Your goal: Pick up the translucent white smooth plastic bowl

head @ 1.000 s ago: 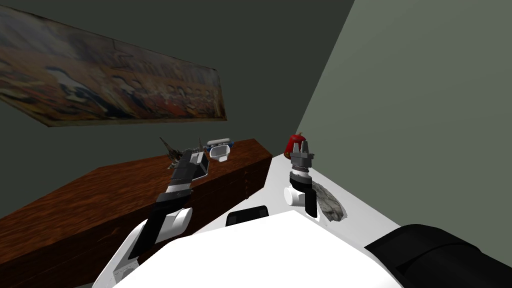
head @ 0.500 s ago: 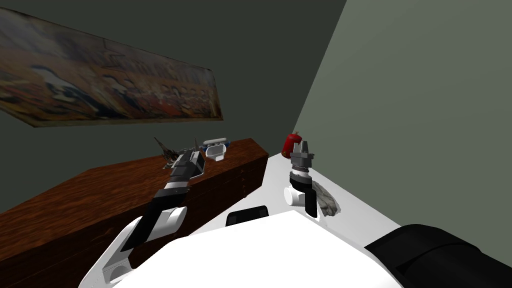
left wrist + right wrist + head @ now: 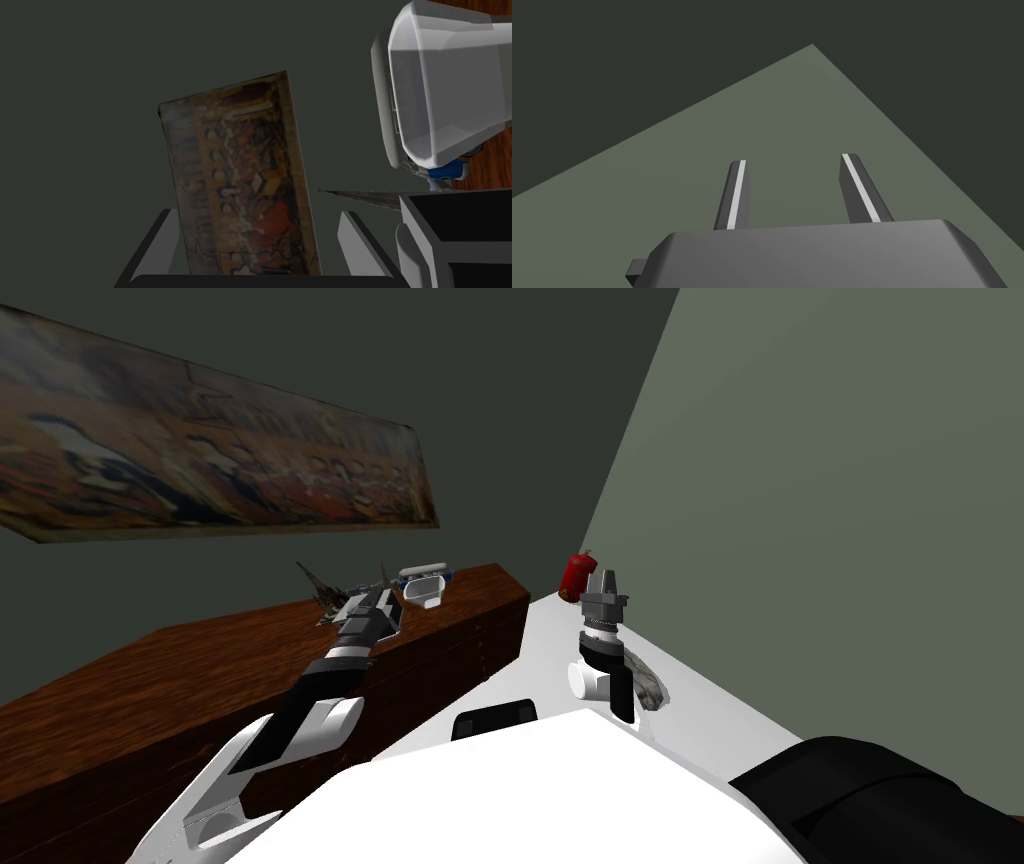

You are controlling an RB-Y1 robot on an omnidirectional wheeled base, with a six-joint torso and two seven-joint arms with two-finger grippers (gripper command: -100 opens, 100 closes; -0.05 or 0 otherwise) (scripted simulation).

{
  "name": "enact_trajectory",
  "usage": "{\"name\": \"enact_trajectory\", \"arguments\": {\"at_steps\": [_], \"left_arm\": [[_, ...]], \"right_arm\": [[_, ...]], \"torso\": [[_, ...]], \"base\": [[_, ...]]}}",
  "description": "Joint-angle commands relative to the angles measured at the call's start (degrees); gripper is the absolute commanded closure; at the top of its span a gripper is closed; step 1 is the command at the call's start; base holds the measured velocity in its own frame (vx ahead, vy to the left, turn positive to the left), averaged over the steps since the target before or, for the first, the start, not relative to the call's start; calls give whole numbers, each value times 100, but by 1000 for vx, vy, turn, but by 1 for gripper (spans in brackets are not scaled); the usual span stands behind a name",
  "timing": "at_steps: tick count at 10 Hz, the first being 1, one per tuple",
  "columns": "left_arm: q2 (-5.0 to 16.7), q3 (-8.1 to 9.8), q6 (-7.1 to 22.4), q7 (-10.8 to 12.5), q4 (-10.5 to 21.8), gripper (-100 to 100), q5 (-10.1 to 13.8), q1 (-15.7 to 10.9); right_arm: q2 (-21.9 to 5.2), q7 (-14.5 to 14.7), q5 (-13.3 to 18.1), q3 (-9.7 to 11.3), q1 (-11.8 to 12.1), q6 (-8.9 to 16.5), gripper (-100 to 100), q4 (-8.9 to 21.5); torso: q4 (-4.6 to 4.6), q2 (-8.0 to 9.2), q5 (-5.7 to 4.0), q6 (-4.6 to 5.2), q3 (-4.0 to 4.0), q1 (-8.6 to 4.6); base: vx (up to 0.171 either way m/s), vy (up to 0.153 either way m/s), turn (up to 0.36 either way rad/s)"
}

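Observation:
The translucent white bowl [image 3: 424, 590] stands near the far right end of a dark wooden sideboard [image 3: 200, 688]. In the left wrist view the bowl [image 3: 450, 85] looms large and off to one side of my fingers, not between them. My left gripper [image 3: 384, 591] hovers over the sideboard just short of the bowl. It is open [image 3: 257, 240] with nothing in it. My right gripper [image 3: 605, 582] points upward over a white surface, also open [image 3: 799, 192] and holding nothing.
Behind the bowl lie a white item [image 3: 424, 571] and a blue one [image 3: 445, 172]. A dark spiky object [image 3: 320, 588] sits left of my left gripper, a pale open box [image 3: 450, 240] beside it. A red object [image 3: 574, 576] and crumpled grey cloth [image 3: 648, 685] lie on the white surface [image 3: 540, 638].
The whole head view has slid left, so I have turned slightly. My left arm has stretched a little farther along the sideboard toward the bowl. The right arm holds its pose.

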Motion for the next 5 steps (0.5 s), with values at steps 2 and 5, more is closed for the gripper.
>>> {"name": "enact_trajectory", "arguments": {"at_steps": [2,5], "left_arm": [[220,84,376,133,100,-100,148,-104],[629,250,843,380,213,-100,436,-258]], "right_arm": [[0,0,0,0,0,0,0,0],[0,0,0,0,0,0,0,0]], "torso": [[-1,-4,1,2,-3,2],[-1,-2,2,0,-1,4]], "base": [[-39,-49,-52],[-53,-60,-60]]}}
